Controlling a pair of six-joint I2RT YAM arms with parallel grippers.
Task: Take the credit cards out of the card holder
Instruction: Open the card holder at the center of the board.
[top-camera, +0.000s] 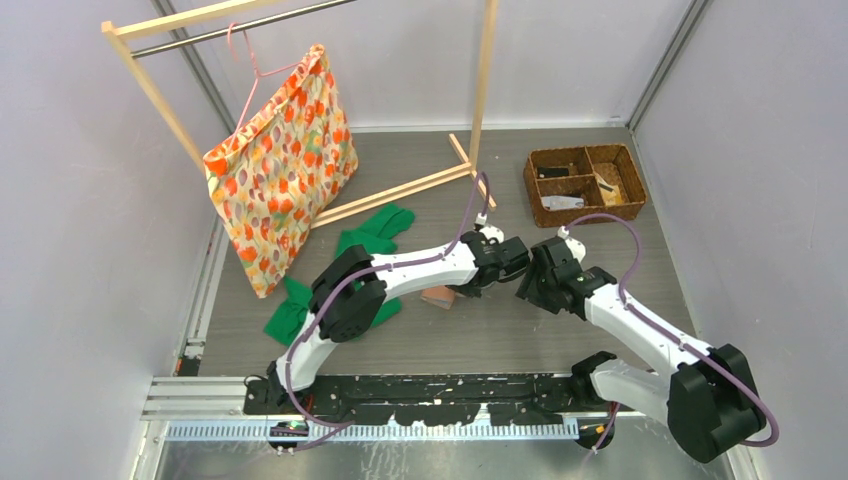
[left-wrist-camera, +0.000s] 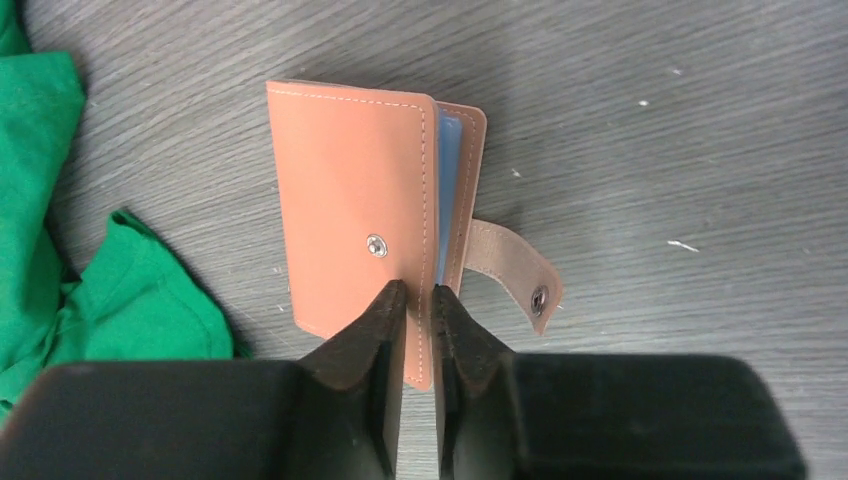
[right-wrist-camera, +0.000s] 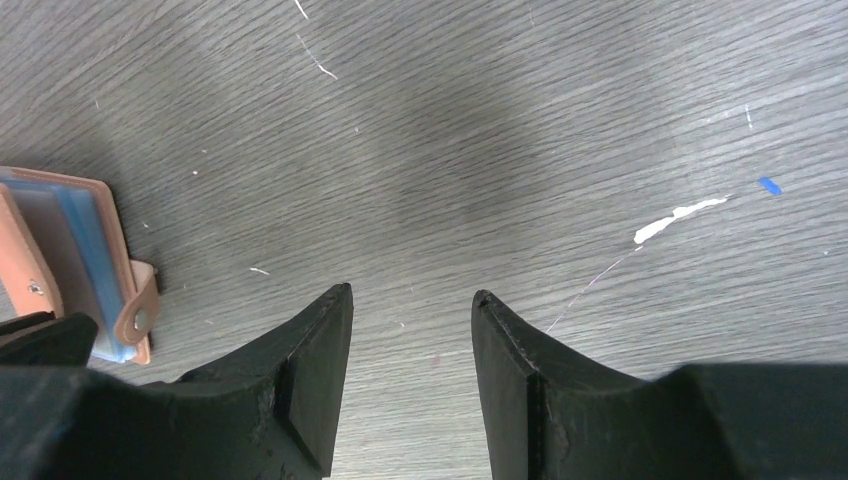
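Note:
The salmon-pink card holder lies on the grey table, its snap tab undone and hanging to the right. A strip of pale blue sleeves shows between its flaps; no card is out of it. My left gripper is shut on the edge of the top flap. In the top view the holder sits under my left gripper. My right gripper is open and empty over bare table, just right of the holder; it also shows in the top view.
A green cloth lies left of the holder, also in the left wrist view. A brown wicker basket with small items stands at the back right. A wooden clothes rack with a floral bag stands at the back left.

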